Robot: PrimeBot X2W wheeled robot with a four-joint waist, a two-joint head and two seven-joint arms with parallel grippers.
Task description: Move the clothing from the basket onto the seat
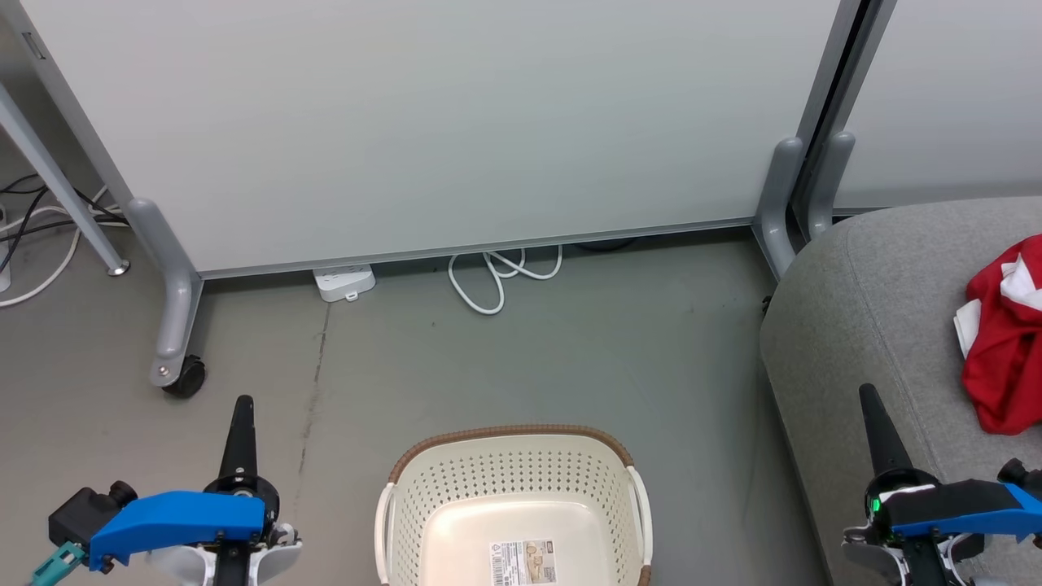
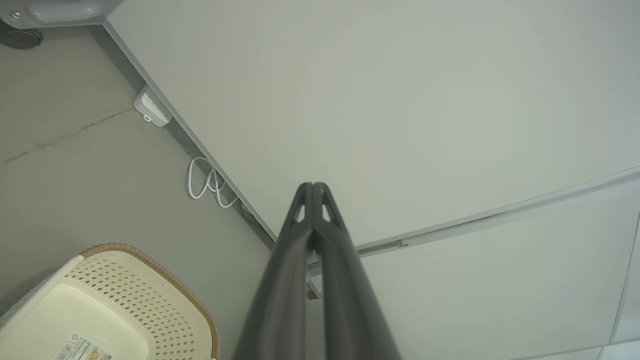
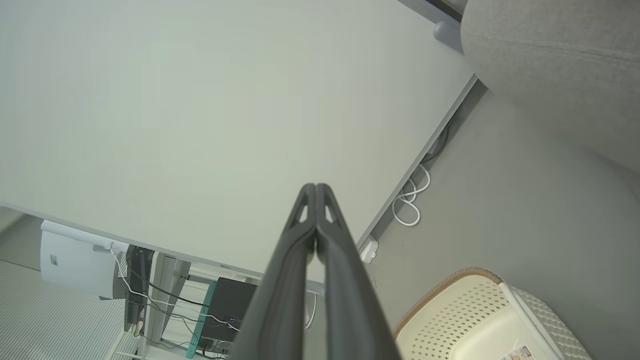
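Bright red soft-fabric clothing (image 1: 1005, 358) with white panels lies crumpled on the large grey fabric-upholstered seat (image 1: 871, 309), at the right edge of the head view, partly cut off by the frame. That seat has a rounded corner and a stitched seam, and stands right of the cream-white perforated plastic basket (image 1: 521, 476), apart from it. This basket sits on the grey floor (image 1: 570, 358) at bottom centre: brown woven-look rim, white side handles, paper label (image 1: 525, 563) on its bare bottom.

At lower left, the left gripper (image 1: 243, 401) is over the floor, left of the basket and not touching it. Its long dark fingers (image 2: 285, 280) are pressed together, clenched on nothing, as the left wrist view shows clearly. At lower right, the right gripper (image 1: 866, 392) is over the seat's front part, near the clothing but apart from it. Its fingers (image 3: 345, 280) are likewise pressed tight, gripping nothing.

Both point up the head view toward a large white partition panel (image 1: 456, 122) on grey legs, one with a black caster wheel (image 1: 186, 378). A white power strip (image 1: 344, 282) and a looped white cable (image 1: 498, 277) lie on the floor at the panel's foot.
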